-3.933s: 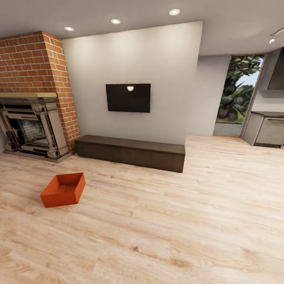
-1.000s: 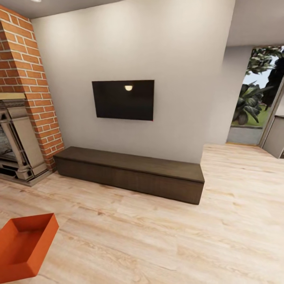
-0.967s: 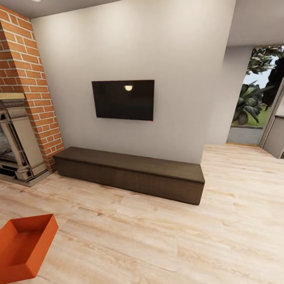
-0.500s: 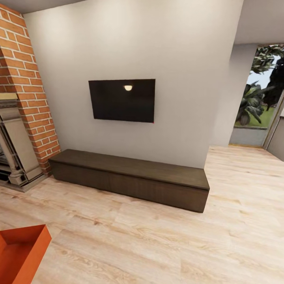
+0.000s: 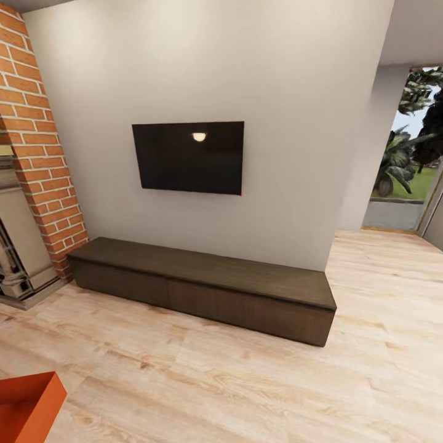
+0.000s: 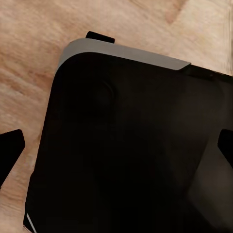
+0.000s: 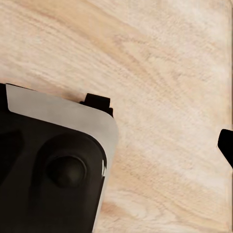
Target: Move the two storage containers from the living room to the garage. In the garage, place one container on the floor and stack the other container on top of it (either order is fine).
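Left tool (image 6: 116, 145) with fingertips (image 6: 10, 145) spread apart above the robot's black base (image 6: 131, 145). Right tool (image 7: 228, 145): state impossible to tell. Corner of one storage container (image 5: 24, 406) on light wood plank floor (image 5: 246, 381), near dark low cabinet (image 5: 203, 286).

This is a home's living room. A flat black television screen (image 5: 188, 157) hangs on a plain pale grey wall (image 5: 295, 123), and a long, low dark-brown wooden media bench (image 5: 203, 289) runs beneath it. To the side rises a red brick chimney breast (image 5: 37, 147) with a grey stone fireplace surround (image 5: 18, 252) at its foot. Light wood plank flooring (image 5: 258, 387) covers the room, and a tall glazed opening (image 5: 409, 147) looks out on garden greenery.
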